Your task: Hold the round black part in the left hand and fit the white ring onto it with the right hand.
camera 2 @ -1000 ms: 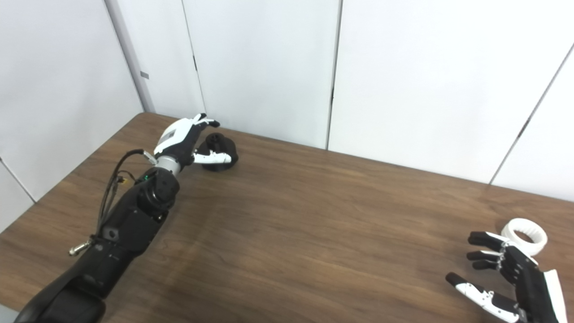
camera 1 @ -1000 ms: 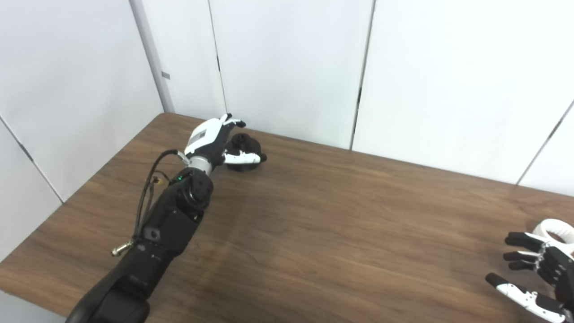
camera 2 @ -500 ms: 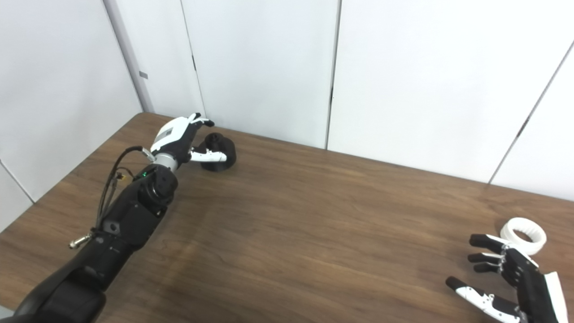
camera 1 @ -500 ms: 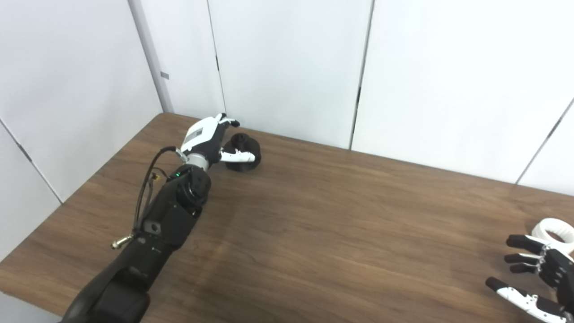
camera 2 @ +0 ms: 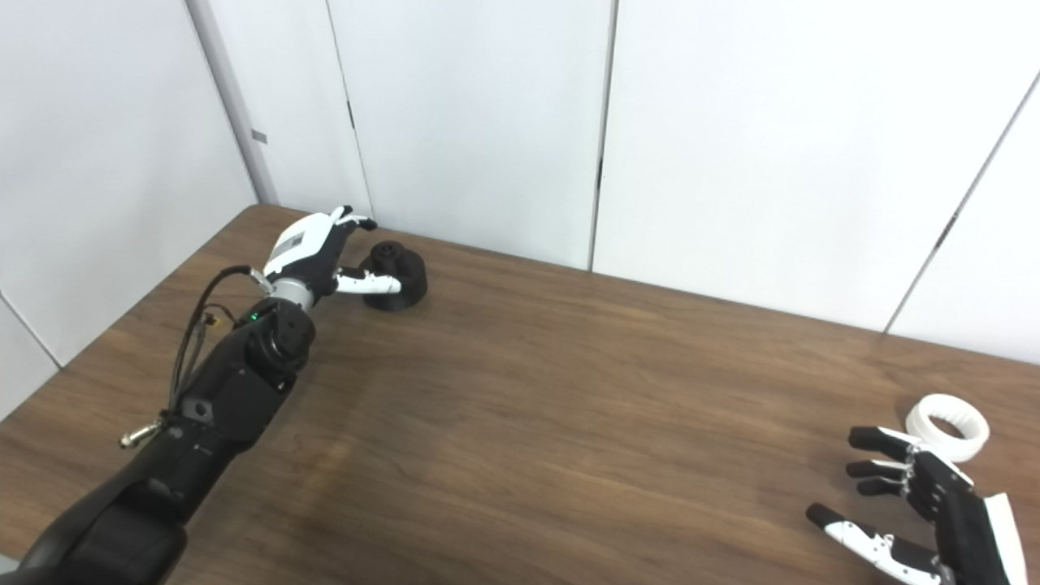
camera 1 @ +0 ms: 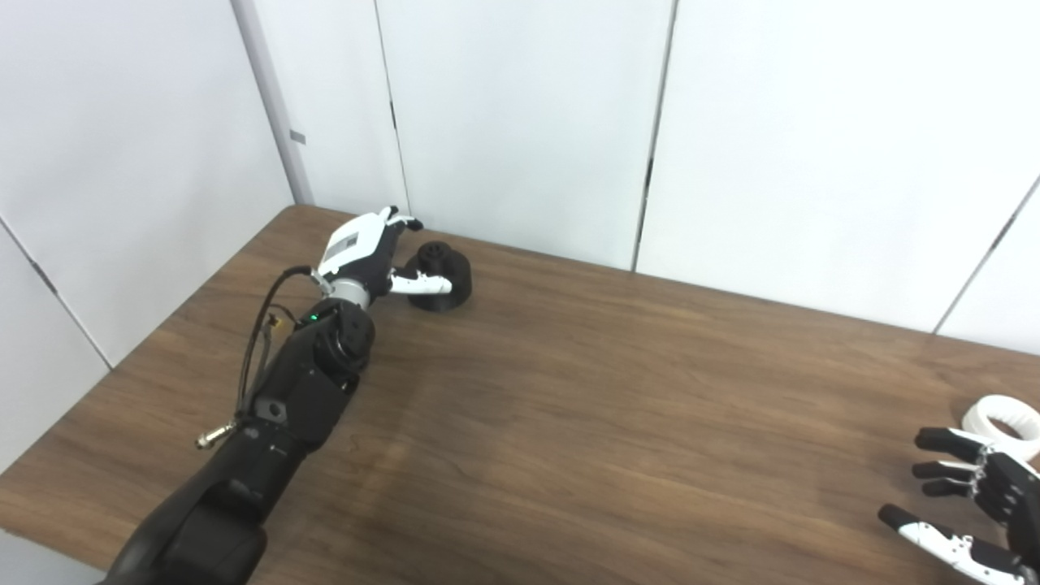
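Basically, wooden worktop (camera 2: pixel 569 422) with white wall panels (camera 2: pixel 471 122) behind it, two arms coming in from the near edge.

Left robot hand (camera 2: pixel 321 256) is at the far left of the worktop, arm stretched out long from the near left corner. Its fingers are spread, nothing gripped; white thumb (camera 2: pixel 370 283) reaches right, its tip over the near side of the round black part (camera 2: pixel 396 277). Whether the thumb actually touches the part, cannot tell. The rest of the fingers (camera 1: pixel 396 220) point to the far side, just left of the part, not wrapped around it. The part sits flat on the worktop near the far edge, close to the wall, a small knob on top pointing up. Cable loop (camera 1: pixel 264 341) runs along the black forearm, green light near the wrist.

Right robot hand (camera 2: pixel 918 504) is at the near right corner, partly cut off by the frame edge. Open too, black fingers (camera 2: pixel 873 465) spread and pointing left, white thumb (camera 2: pixel 857 538) below them, holding nothing. White ring (camera 2: pixel 948 417) lies flat on the worktop just beyond the hand, on its far side, close but apart in the right eye view. In the left eye view the ring (camera 1: pixel 1006 416) is near the right frame edge, fingers just overlapping its near rim.

Ring and black part are well apart, at opposite ends of the worktop.
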`<state>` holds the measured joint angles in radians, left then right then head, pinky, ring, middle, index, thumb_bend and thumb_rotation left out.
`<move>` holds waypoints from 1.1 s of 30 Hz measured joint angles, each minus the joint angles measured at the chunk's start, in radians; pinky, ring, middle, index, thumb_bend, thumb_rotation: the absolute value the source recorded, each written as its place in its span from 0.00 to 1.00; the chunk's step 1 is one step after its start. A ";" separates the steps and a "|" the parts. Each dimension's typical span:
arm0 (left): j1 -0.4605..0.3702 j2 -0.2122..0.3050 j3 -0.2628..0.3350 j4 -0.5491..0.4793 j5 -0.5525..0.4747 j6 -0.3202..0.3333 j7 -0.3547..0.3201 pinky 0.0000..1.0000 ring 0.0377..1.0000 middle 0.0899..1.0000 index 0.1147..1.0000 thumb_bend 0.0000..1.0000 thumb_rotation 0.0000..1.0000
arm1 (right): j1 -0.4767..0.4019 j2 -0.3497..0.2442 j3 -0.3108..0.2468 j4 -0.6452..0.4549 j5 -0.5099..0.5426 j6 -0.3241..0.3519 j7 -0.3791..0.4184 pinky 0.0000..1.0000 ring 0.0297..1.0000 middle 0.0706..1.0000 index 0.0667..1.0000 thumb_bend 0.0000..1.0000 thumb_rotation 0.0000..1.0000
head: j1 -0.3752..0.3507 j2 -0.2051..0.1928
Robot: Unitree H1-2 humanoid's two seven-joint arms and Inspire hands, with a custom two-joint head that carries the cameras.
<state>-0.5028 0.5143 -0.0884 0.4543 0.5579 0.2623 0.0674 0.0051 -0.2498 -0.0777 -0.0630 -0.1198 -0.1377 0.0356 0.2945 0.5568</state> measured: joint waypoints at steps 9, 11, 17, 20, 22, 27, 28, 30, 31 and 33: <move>-0.010 0.000 -0.015 0.039 0.000 -0.002 0.009 0.90 1.00 1.00 0.81 1.00 0.43 | 0.007 -0.003 -0.003 -0.004 0.000 0.006 0.000 0.53 0.58 0.67 0.65 0.67 0.01 | 0.000 0.002; -0.014 0.000 -0.019 0.052 0.000 -0.003 0.010 0.93 1.00 1.00 0.81 1.00 0.43 | 0.008 -0.003 -0.003 -0.005 0.000 0.007 0.000 0.53 0.58 0.67 0.64 0.67 0.00 | -0.003 0.003; -0.019 0.000 -0.038 0.077 0.004 -0.002 0.011 0.93 1.00 1.00 0.81 1.00 0.47 | 0.008 -0.009 -0.004 -0.005 -0.002 0.007 0.001 0.53 0.58 0.66 0.64 0.68 0.02 | -0.003 0.003; -0.025 0.000 -0.041 0.102 0.004 -0.003 0.012 0.95 1.00 1.00 0.81 1.00 0.47 | 0.009 -0.010 -0.004 -0.008 -0.003 0.009 0.001 0.53 0.58 0.66 0.64 0.68 0.02 | -0.003 0.003; -0.027 0.000 -0.046 0.113 0.004 -0.004 0.014 0.95 1.00 1.00 0.81 1.00 0.47 | 0.009 -0.010 -0.004 -0.013 -0.004 0.010 0.001 0.53 0.58 0.66 0.64 0.68 0.02 | -0.003 0.003; -0.031 0.000 -0.052 0.132 0.003 -0.007 0.020 0.96 1.00 1.00 0.80 1.00 0.46 | 0.011 -0.010 -0.006 -0.038 -0.003 0.019 0.001 0.53 0.59 0.66 0.65 0.68 0.03 | -0.015 0.006; -0.032 0.000 -0.052 0.135 0.003 -0.009 0.022 0.96 1.00 1.00 0.80 1.00 0.46 | 0.012 -0.010 -0.006 -0.040 -0.003 0.024 0.001 0.53 0.59 0.66 0.65 0.68 0.02 | -0.017 0.006; -0.037 0.000 -0.055 0.151 0.001 -0.011 0.029 0.98 1.00 1.00 0.80 1.00 0.46 | 0.014 -0.010 -0.007 -0.041 -0.003 0.029 0.001 0.53 0.59 0.66 0.64 0.68 0.02 | -0.018 0.008; -0.039 0.000 -0.056 0.160 0.001 -0.011 0.033 0.98 1.00 1.00 0.80 1.00 0.46 | 0.015 -0.010 -0.007 -0.042 -0.003 0.030 0.001 0.53 0.58 0.66 0.64 0.68 0.02 | -0.018 0.008; -0.040 0.000 -0.059 0.163 0.000 -0.011 0.037 0.96 1.00 1.00 0.80 1.00 0.45 | 0.019 -0.010 -0.008 -0.045 -0.003 0.031 0.001 0.53 0.58 0.65 0.64 0.68 0.02 | -0.018 0.008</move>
<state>-0.5426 0.5140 -0.1471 0.6173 0.5580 0.2517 0.1048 0.0242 -0.2595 -0.0859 -0.1084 -0.1227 -0.1067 0.0364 0.2761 0.5645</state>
